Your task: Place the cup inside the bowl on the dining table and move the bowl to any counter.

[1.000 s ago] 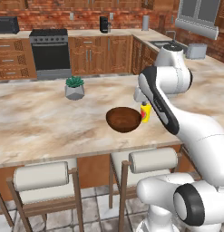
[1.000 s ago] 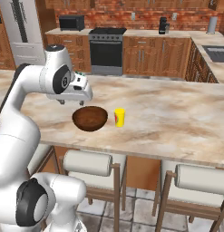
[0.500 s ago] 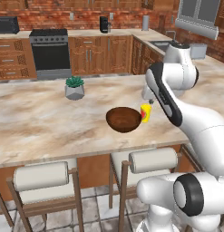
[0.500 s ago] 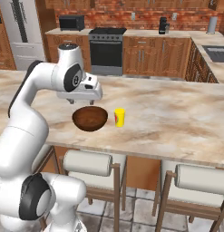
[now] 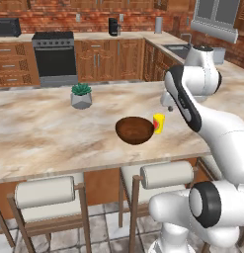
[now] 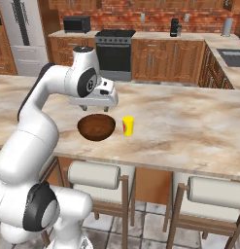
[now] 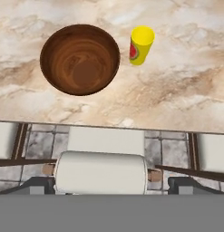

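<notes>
White and dark-jointed, the robot arm arches over the dining table [image 6: 189, 126] at the left of the right base view, its gripper [image 6: 97, 108] poised above the bowl [image 6: 96, 127] with jaws spread wide and empty. The cup [image 6: 128, 126] stands upright just right of the bowl, apart from it, both near the table's front edge. In the hand view the bowl [image 7: 80, 59] sits upper left, the cup [image 7: 141, 45] upper right, a padded stool [image 7: 101, 172] below the edge. Bare marble stretches to the right of the cup. A potted plant [image 5: 81, 96] stands well apart at upper left of the left base view; the counter [image 6: 87, 34] lines the back wall.
</notes>
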Controlling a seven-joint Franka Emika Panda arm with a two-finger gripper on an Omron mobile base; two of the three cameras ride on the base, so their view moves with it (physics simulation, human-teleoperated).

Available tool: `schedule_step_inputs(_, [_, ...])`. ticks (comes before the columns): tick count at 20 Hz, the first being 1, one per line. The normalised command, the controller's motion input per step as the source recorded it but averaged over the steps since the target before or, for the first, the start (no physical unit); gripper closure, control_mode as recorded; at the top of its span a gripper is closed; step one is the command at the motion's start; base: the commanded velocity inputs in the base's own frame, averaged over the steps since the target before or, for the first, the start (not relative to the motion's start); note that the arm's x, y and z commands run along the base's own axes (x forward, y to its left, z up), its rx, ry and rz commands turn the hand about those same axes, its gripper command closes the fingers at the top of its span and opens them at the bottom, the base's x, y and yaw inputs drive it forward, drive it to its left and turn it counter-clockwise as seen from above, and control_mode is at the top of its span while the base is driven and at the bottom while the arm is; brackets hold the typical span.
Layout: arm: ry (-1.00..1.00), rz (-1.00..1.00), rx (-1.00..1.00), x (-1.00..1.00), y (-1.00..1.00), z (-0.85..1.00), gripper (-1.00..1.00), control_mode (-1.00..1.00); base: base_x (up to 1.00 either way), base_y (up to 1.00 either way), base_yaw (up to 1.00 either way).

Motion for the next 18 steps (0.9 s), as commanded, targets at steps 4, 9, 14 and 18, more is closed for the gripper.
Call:
schedule_step_inputs(4, [0.0, -0.01, 0.0, 0.22, -0.2, 0.0, -1.0, -1.0, 0.0, 0.0, 0.0])
schedule_step_inputs(9, [0.0, -0.01, 0.0, 0.29, -0.2, 0.0, -1.0, -1.0, 0.0, 0.0, 0.0])
schedule_step_inputs(14, [0.0, -0.01, 0.0, 0.33, -0.22, 0.0, -1.0, -1.0, 0.0, 0.0, 0.0])
schedule_step_inputs(18, [0.0, 0.0, 0.0, 0.31, -0.25, 0.0, -1.0, -1.0, 0.0, 0.0, 0.0])
